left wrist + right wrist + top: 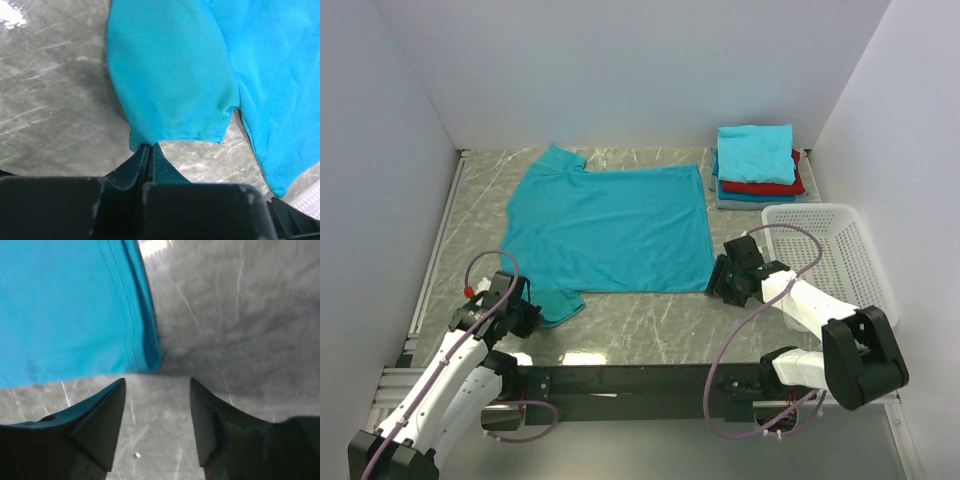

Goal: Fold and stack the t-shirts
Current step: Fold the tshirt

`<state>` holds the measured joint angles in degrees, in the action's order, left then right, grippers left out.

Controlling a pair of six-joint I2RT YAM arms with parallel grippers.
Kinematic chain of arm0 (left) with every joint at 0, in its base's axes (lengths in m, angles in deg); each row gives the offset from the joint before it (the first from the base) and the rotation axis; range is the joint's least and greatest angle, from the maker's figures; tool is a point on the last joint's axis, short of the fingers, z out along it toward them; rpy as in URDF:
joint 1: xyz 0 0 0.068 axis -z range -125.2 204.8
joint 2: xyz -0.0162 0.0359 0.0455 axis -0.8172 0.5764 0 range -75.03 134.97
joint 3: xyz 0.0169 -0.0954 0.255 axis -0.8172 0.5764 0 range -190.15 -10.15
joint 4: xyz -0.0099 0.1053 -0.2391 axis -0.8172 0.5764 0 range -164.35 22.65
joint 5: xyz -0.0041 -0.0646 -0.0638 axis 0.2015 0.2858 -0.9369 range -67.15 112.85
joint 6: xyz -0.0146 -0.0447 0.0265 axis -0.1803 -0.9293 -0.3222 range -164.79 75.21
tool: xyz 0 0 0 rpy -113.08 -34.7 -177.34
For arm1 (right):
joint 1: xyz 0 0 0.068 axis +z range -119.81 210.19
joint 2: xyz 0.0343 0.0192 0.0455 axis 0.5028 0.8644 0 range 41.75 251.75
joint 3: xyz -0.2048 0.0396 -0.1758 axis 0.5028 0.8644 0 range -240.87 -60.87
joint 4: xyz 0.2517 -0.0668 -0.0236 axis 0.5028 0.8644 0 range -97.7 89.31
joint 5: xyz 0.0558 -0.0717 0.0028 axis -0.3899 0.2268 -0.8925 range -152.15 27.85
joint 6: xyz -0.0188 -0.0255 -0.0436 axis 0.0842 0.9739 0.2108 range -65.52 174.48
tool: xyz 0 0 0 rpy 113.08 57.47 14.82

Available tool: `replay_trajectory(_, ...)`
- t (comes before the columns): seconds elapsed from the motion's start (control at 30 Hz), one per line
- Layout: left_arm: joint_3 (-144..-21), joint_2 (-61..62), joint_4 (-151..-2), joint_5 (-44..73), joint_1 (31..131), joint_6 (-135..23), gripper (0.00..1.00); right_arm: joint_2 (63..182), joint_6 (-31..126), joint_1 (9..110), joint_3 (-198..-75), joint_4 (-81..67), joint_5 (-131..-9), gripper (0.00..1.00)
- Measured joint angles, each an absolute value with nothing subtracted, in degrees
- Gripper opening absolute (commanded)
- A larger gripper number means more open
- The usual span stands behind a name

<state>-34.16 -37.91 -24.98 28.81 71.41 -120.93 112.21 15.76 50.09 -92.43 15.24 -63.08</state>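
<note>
1 teal t-shirt (605, 228) spread flat at centre of table (650, 320) | near sleeve clamped in left gripper (515, 310) | right gripper (725, 280) gaping wide, empty, just beside near-right hem corner | 1 folded stack (758, 165) far right: teal, red, blue layers | 1 white basket (830, 255) just right of right gripper

The left arm (440, 385) and the right arm (810, 305) are built of white, rounded link shells joined by bulky black joint housings. A thin pale mauve cable (708, 395) loops loosely along each. A small red mark (470, 291) sits by the left wrist. The left gripper (149, 147) and right gripper (157, 380) are matte black, their fingers (102, 427) wedge-shaped, tapering to points, flecked with pale scuffs
</note>
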Motion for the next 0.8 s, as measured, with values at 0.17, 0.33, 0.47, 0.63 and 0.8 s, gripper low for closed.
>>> replay_trajectory(0.17,-34.14,-37.23,-26.47,28.94,71.41,-120.82,0.01,116.71,15.3,50.09,-95.07,13.3,-61.74,0.51)
replay_trajectory(0.33,-34.18,-35.99,-27.48,29.83,71.41,-120.36,0.01,119.75,15.15,50.09,-96.77,11.97,-61.33,0.32)
replay_trajectory(0.47,-34.77,-34.22,-28.7,30.27,71.41,-119.07,0.01,120.47,15.13,50.09,-97.08,12.03,-61.31,0.08)
replay_trajectory(0.63,-37.53,-31.57,-30.43,30.47,71.41,-116.88,0.0,120.41,15.39,50.15,-97.36,13.36,-61.26,0.0)
replay_trajectory(0.8,-40.56,-30.94,-31.08,31.3,71.41,-115.02,0.0,119.6,15.96,50.18,-97.58,16.1,-61.28,0.0)
